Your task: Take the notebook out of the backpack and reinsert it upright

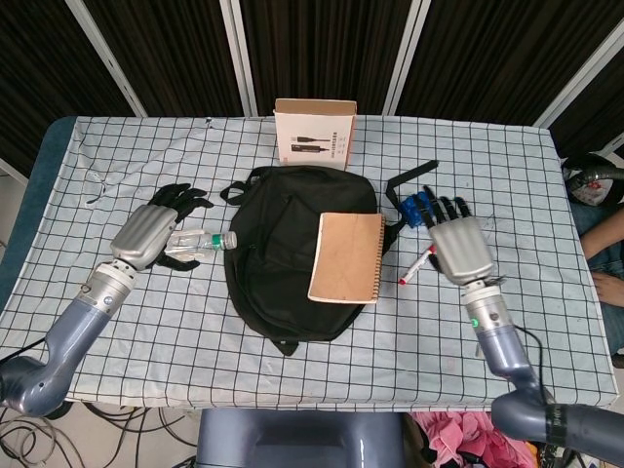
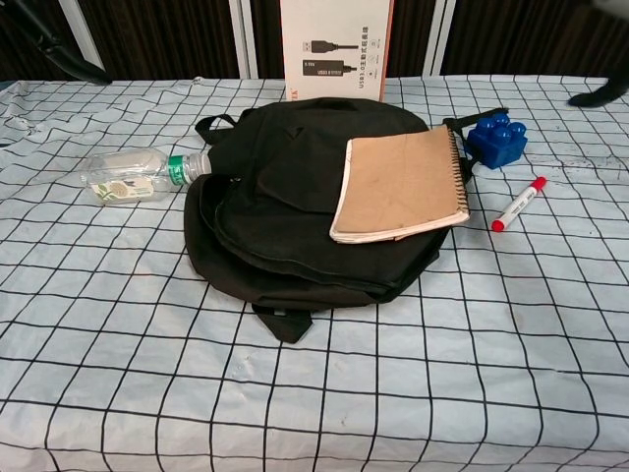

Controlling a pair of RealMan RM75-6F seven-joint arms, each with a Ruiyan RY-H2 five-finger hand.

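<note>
A brown spiral notebook (image 1: 347, 257) (image 2: 401, 187) lies flat on top of the black backpack (image 1: 278, 252) (image 2: 285, 206), over its right half, with the spiral binding on the right edge. My right hand (image 1: 460, 246) hovers to the right of the backpack, fingers spread, holding nothing. My left hand (image 1: 146, 232) rests over the clear plastic bottle (image 1: 198, 241) (image 2: 138, 172) left of the backpack, fingers extended, and no grip on the bottle shows. In the chest view only a dark fingertip (image 2: 600, 95) of the right hand shows, at the right edge.
A red-capped marker (image 1: 415, 265) (image 2: 518, 204) and a blue toy brick (image 1: 417, 205) (image 2: 495, 139) lie right of the backpack. A white cable box (image 1: 314, 132) (image 2: 336, 49) stands behind it. A thin clear tube (image 1: 486, 327) lies near the table's right side.
</note>
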